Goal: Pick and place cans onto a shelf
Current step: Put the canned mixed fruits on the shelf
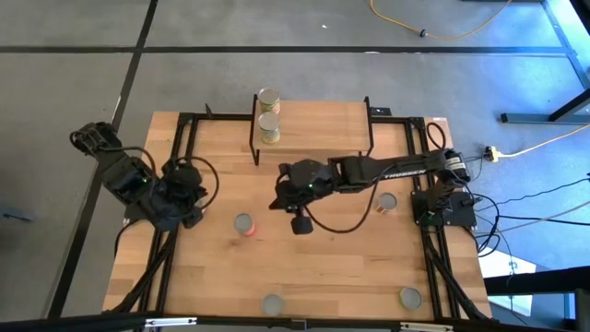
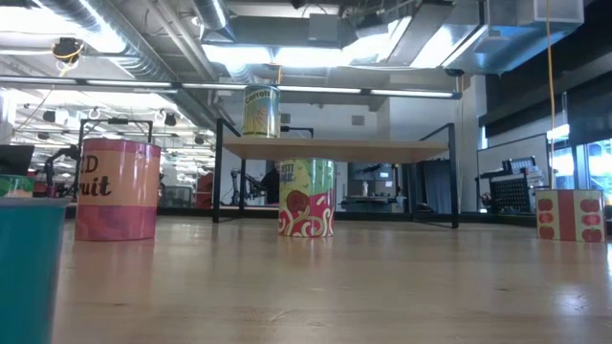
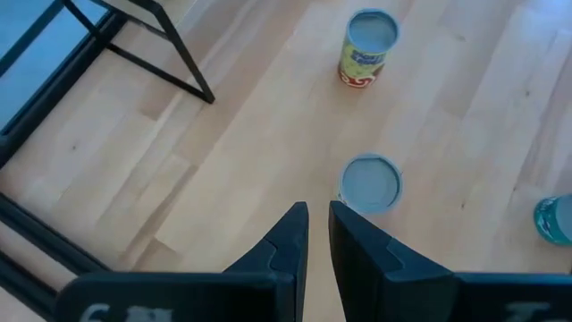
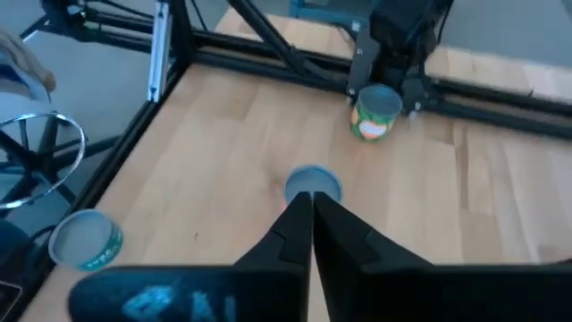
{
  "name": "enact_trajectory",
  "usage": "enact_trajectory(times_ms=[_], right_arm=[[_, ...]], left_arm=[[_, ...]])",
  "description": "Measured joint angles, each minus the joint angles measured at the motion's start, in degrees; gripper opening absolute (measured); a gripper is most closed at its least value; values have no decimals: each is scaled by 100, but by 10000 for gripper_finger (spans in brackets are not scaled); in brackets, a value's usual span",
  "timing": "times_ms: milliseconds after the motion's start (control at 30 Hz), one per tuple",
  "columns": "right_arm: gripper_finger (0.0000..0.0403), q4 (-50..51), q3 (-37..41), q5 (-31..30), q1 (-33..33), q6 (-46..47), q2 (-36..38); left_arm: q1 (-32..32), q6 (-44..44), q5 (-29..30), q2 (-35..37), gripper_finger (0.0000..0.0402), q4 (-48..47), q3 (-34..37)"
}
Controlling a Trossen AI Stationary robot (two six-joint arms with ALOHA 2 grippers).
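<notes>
Red can (image 1: 243, 224), beside right gripper (image 1: 279, 201)

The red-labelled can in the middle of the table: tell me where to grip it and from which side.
Grip the red-labelled can across its round side wall, likely just below the silver lid, coming straight down from above. It stands upright with open table all round, so fingers can straddle it from any direction. The right gripper hangs nearest, fingers shut, so it would need to open first. The left gripper waits at the table's left.
</notes>
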State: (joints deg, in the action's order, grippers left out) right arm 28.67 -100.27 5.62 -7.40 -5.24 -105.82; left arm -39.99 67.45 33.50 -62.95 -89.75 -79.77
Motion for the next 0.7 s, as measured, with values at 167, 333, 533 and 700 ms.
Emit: enact_trajectory(times_ms=[167, 333, 533, 700], right_arm=[[45, 91, 22, 0, 2, 10, -169], [87, -40, 20, 12, -56, -162, -430], [101, -217, 20, 132, -219, -1153, -717], [102, -555, 22, -22, -331, -1759, -1052]], left_arm=[[-108, 66, 1, -5, 42, 88, 0], [-177, 144, 2, -3, 42, 87, 0], [-181, 143, 4, -3, 42, 86, 0], [-179, 143, 7, -1, 42, 78, 0]])
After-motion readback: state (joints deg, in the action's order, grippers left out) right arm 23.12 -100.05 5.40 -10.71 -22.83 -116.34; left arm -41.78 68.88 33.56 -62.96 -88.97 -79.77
